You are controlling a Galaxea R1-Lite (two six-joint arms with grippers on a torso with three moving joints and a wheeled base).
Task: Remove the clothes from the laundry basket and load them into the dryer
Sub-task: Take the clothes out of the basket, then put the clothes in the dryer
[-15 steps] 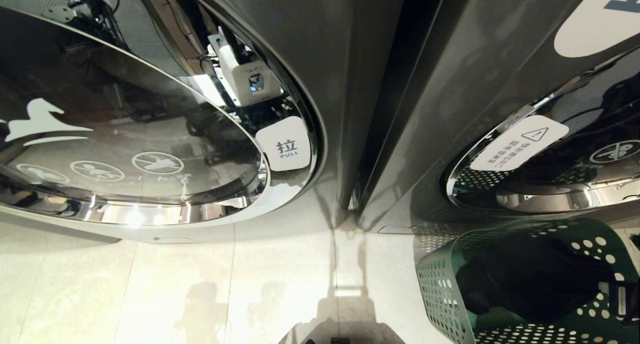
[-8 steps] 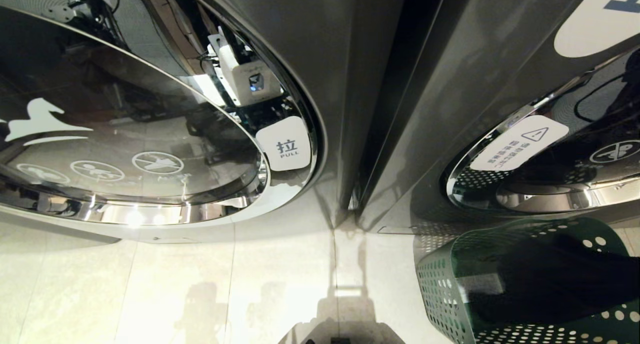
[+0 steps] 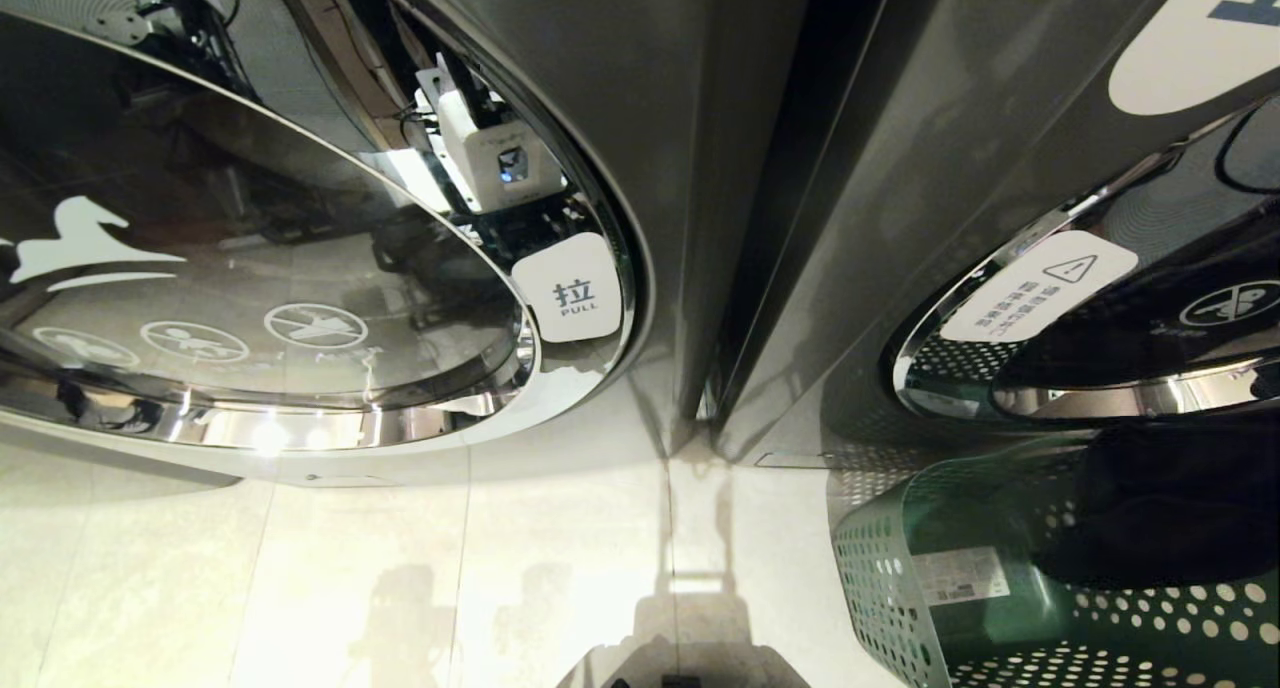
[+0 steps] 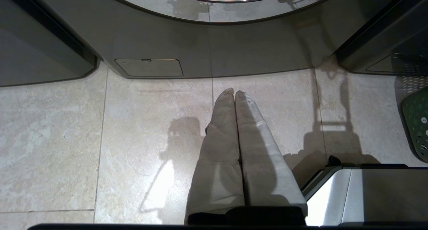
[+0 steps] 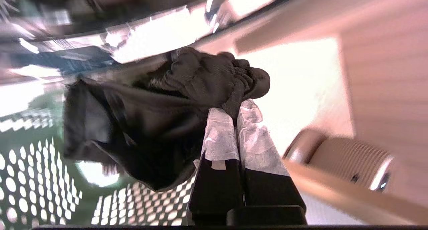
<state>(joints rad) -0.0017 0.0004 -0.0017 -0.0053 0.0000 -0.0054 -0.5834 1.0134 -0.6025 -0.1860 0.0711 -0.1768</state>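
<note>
The black garment (image 5: 157,123) hangs bunched from my right gripper (image 5: 239,111), whose fingers are pinched together on a fold of it, the rest drooping above the green laundry basket (image 3: 900,588) (its perforated wall shows just under the cloth). In the head view the dark cloth sits at the basket's far rim, right below the chrome ring of the right-hand dryer door (image 3: 1000,388). My left gripper (image 4: 234,93) hangs over the pale floor tiles (image 4: 67,139) near the other machine, fingers pressed together on nothing.
</note>
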